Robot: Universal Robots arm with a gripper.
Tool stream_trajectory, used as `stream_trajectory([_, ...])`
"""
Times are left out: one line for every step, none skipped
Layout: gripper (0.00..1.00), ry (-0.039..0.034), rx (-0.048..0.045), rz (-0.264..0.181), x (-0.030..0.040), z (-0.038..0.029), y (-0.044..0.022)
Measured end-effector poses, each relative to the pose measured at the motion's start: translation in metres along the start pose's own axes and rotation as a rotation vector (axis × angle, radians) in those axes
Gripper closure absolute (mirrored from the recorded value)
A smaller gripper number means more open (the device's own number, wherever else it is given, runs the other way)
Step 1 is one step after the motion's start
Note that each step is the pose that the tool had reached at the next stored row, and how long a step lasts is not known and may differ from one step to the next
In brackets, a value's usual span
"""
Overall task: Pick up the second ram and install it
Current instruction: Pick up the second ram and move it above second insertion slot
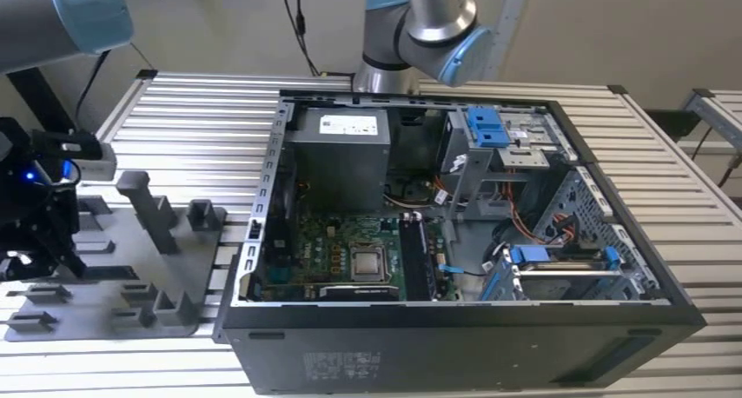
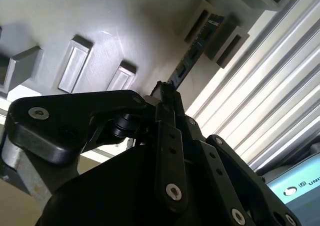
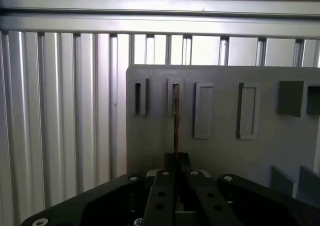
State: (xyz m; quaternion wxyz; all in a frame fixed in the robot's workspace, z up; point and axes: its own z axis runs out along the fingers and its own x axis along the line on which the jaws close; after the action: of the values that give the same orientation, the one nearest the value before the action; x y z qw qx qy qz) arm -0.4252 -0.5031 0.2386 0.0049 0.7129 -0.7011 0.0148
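By my reading the work stands at the pick-up stage. The hand (image 3: 176, 158) has its fingers drawn narrow and pinched on the near end of the second ram (image 3: 176, 121). The ram runs on edge straight out ahead of the fingertips, with its far end at a slot of the grey tray (image 3: 150, 131). In the second wrist view the second ram (image 2: 192, 55) reaches from the fingertips to a gap between two raised tray blocks. It seems gripped but not yet carried off, and I cannot tell whether it has lifted at all from the slot. Installing is all left to do. In the exterior view the open computer case (image 1: 464, 346) lies well apart from the hand on the slatted surface (image 1: 197, 111). The long black sockets (image 1: 415, 257) of the green motherboard (image 1: 319, 255) are far from where the hand works, and whether another stick sits in them is too small to tell. As for writing, a white label (image 1: 350, 122) on the grey power supply box and a pale sticker (image 1: 336, 363) on the case's front wall carry print too small to make out. A blue-grey arm cover (image 2: 295, 186) close behind the hand bears dark lettering, cut off at the edge. The ram is seen nearly edge-on, so nothing on it can be read.
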Motion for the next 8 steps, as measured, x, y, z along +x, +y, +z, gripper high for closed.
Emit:
stream_trajectory([0.86,0.0000,0.0000,0.000,0.0000,-0.0014,0.0000])
stream_trajectory([0.86,0.0000,0.0000,0.000,0.0001,-0.0028,0.0000])
stream_trajectory([0.86,0.0000,-0.0001,0.000,0.0001,-0.0044,0.0000])
stream_trajectory([0.86,0.0000,-0.0001,0.000,0.0002,-0.0061,-0.0001])
stream_trajectory([0.86,0.0000,-0.0001,0.000,0.0002,-0.0077,-0.0001])
stream_trajectory([0.86,0.0000,-0.0001,0.000,0.0003,-0.0093,-0.0001])
stream_trajectory([0.86,-0.0001,0.0000,0.000,0.0003,-0.0109,-0.0001])
stream_trajectory([0.86,0.0001,-0.0001,0.000,0.0004,-0.0126,-0.0002])
